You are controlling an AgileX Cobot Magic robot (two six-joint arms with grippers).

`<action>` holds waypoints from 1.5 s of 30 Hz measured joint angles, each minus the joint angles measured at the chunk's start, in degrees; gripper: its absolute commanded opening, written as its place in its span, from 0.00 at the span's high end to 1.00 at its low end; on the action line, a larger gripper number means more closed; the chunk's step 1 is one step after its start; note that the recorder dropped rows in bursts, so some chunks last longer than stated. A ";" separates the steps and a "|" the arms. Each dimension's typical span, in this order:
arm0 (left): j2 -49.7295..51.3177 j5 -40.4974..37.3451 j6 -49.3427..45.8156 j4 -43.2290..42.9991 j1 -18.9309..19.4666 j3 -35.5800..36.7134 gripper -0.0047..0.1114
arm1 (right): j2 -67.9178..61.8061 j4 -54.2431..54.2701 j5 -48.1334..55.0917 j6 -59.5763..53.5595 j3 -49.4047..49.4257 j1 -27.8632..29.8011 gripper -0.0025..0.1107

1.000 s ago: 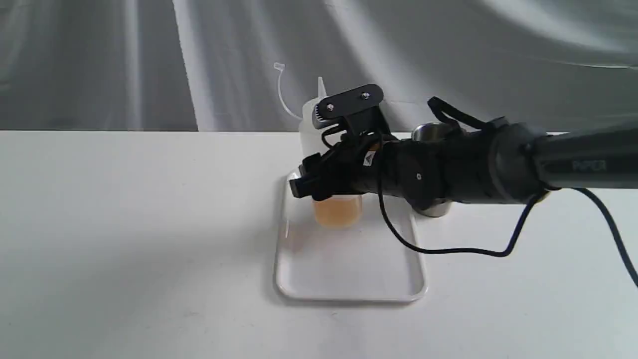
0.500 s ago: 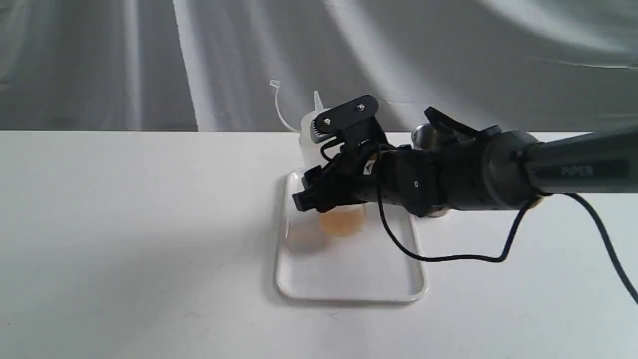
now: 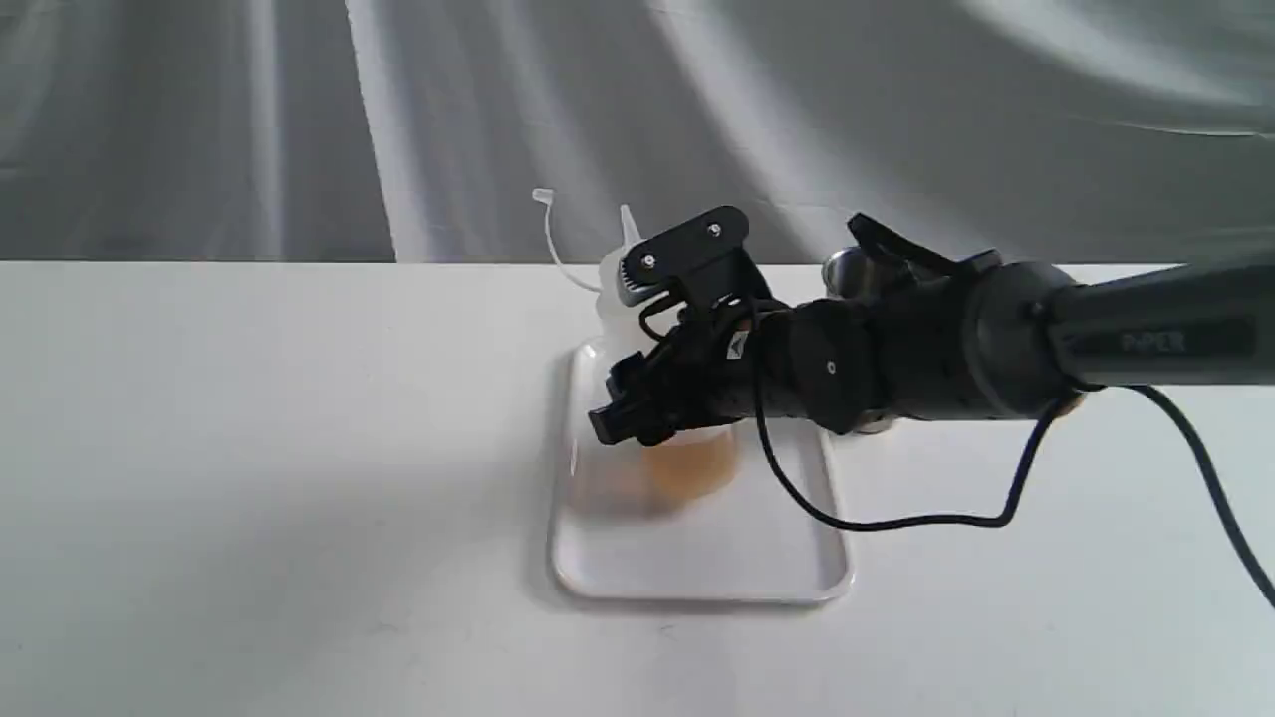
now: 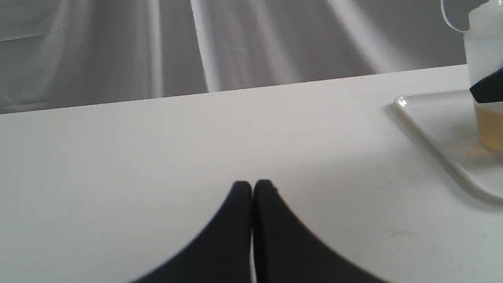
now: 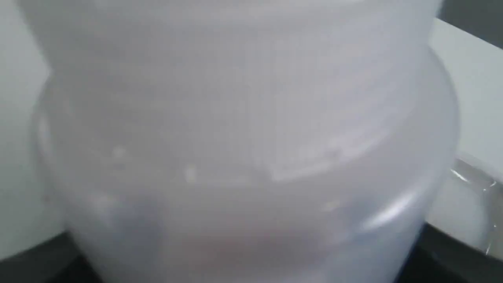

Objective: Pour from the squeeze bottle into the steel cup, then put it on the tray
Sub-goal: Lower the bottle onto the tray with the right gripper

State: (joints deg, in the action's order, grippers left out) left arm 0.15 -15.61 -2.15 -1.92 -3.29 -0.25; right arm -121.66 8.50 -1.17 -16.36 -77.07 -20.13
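My right gripper [image 3: 645, 416] is shut on the squeeze bottle [image 3: 694, 466], gripping its middle. The bottle stands nearly upright over the far half of the white tray [image 3: 697, 570], with amber liquid in its base. Its base is at or just above the tray floor; I cannot tell whether they touch. The nozzle and cap strap [image 3: 547, 231] point up. The bottle's whitish wall [image 5: 251, 137] fills the right wrist view. The steel cup [image 3: 848, 267] stands behind my right arm, mostly hidden, just right of the tray. My left gripper [image 4: 252, 188] is shut and empty, well above the table, left of the tray [image 4: 432, 125] and the bottle [image 4: 485, 55].
A black cable [image 3: 896, 518] hangs from my right arm down to the table beside the tray's right edge. A grey curtain [image 3: 299, 119] closes off the back of the white table [image 3: 249, 448].
My right gripper has lowered the bottle from just above the tray down to about its floor, shifting slightly toward the near side. The left gripper's earlier state is not shown.
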 measured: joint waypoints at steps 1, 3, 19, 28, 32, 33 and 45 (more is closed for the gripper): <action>0.00 0.00 0.00 0.00 0.00 0.00 0.96 | 0.00 0.00 0.02 0.01 0.00 0.00 0.98; 0.00 0.00 0.00 0.00 0.00 0.00 0.96 | 0.00 0.00 0.02 0.01 0.00 0.00 0.98; 0.00 0.00 0.00 0.00 0.00 0.00 0.96 | 0.00 0.00 1.17 0.01 0.00 0.00 0.67; 0.00 0.00 0.00 0.00 0.00 0.00 0.96 | 0.00 0.00 2.23 -0.11 0.00 0.00 0.21; 0.00 0.00 0.00 0.00 0.00 0.00 0.96 | 0.11 -0.22 2.35 -0.22 0.00 0.00 0.18; 0.00 0.00 0.00 0.00 0.00 0.00 0.96 | 0.11 -0.22 2.35 -0.22 0.00 0.00 0.18; 0.00 0.00 0.00 0.00 0.00 0.00 0.96 | 5.74 -3.74 5.55 -0.22 0.00 0.00 0.17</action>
State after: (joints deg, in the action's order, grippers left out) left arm 0.15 -15.61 -2.15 -1.92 -3.29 -0.25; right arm -115.93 4.76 4.38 -16.57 -77.07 -20.13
